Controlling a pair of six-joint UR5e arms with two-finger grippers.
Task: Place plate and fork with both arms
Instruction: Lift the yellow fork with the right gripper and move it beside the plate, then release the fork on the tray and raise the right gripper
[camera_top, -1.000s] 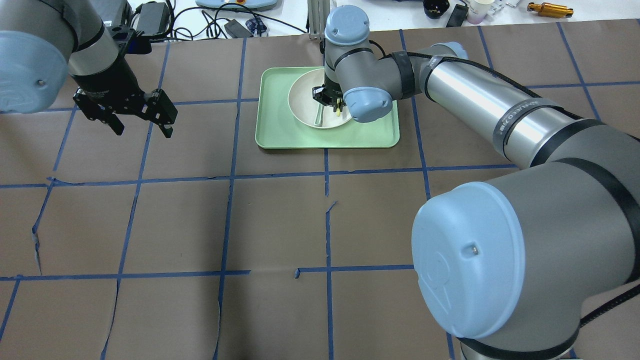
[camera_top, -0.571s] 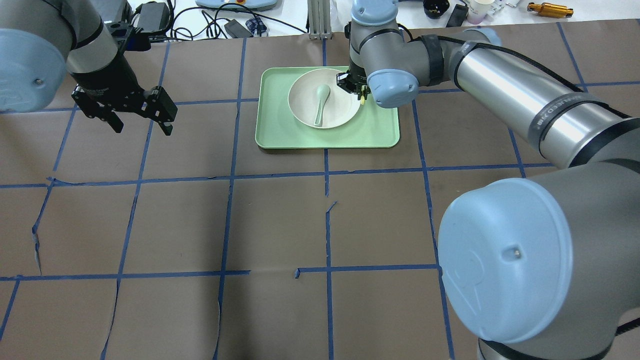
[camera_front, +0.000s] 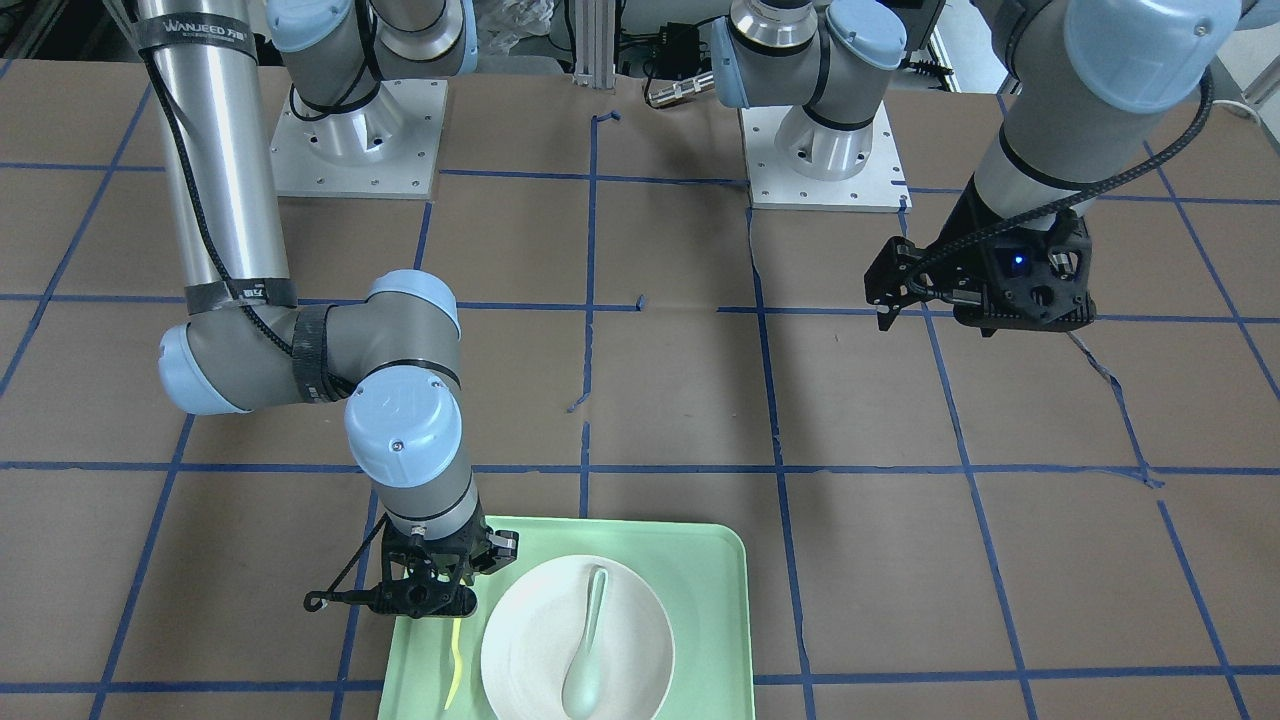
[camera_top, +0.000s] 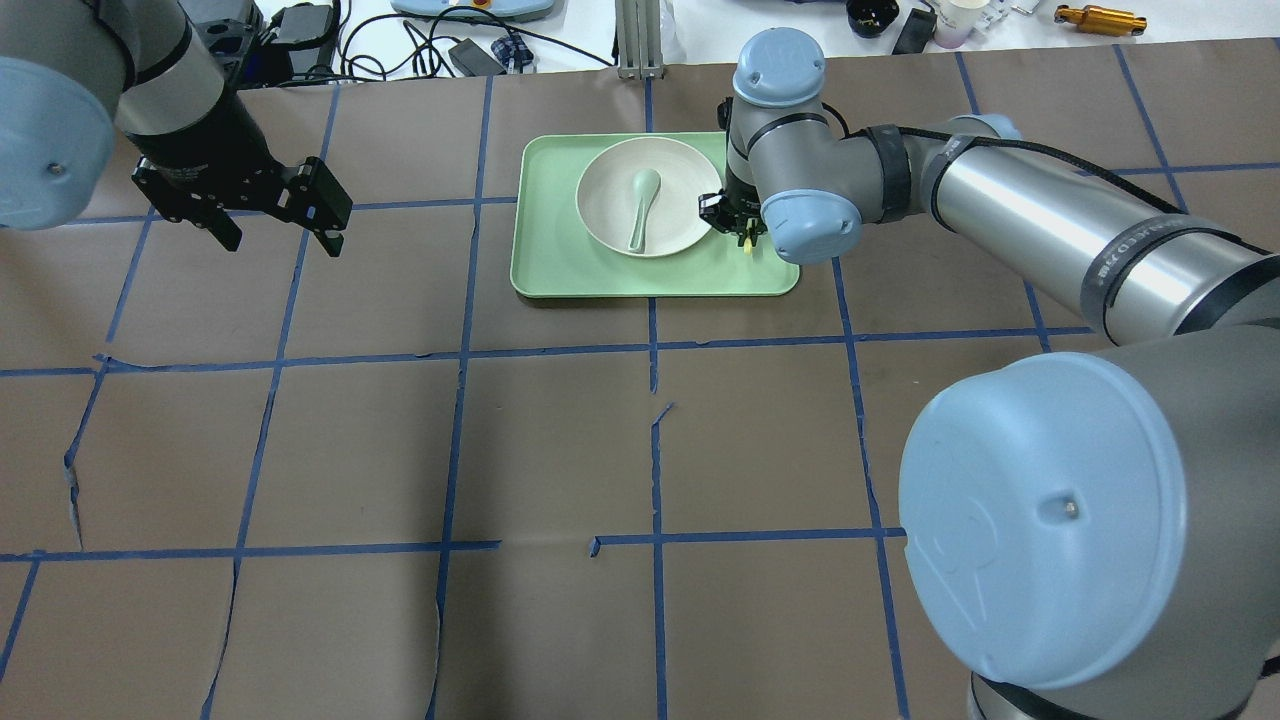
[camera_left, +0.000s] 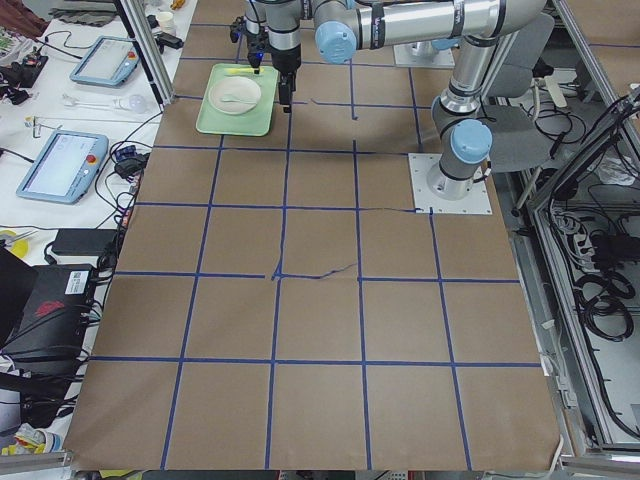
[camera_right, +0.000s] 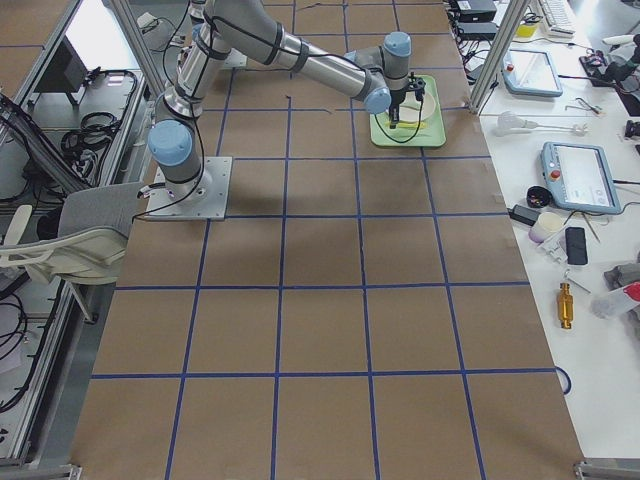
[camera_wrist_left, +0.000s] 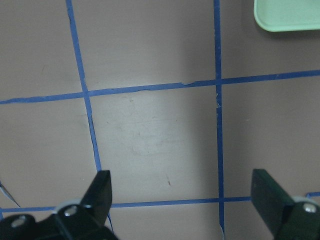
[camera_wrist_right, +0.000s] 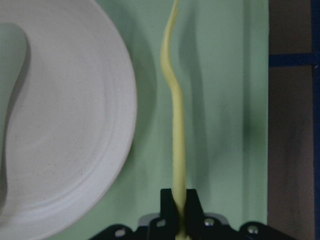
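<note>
the right arm's fingers (camera_wrist_right: 167, 202) are clamped on one end of the small bright yellow plastic fork (camera_wrist_right: 175, 125). the fork reaches out over the pale green rectangular tray (camera_front: 700, 600), just beside the round off-white plate (camera_front: 630, 625) and apart from its rim. a pale grey-green spoon (camera_front: 585, 655) lies in the plate. the left arm's fingers (camera_wrist_left: 100, 187) are spread wide apart, holding nothing, above the brown paper-covered desk (camera_top: 550, 450), well apart from the tray.

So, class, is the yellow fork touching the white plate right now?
Apart. The right wrist view shows a strip of green tray between the fork and the plate's rim; the right gripper pinches the fork's handle.
</note>
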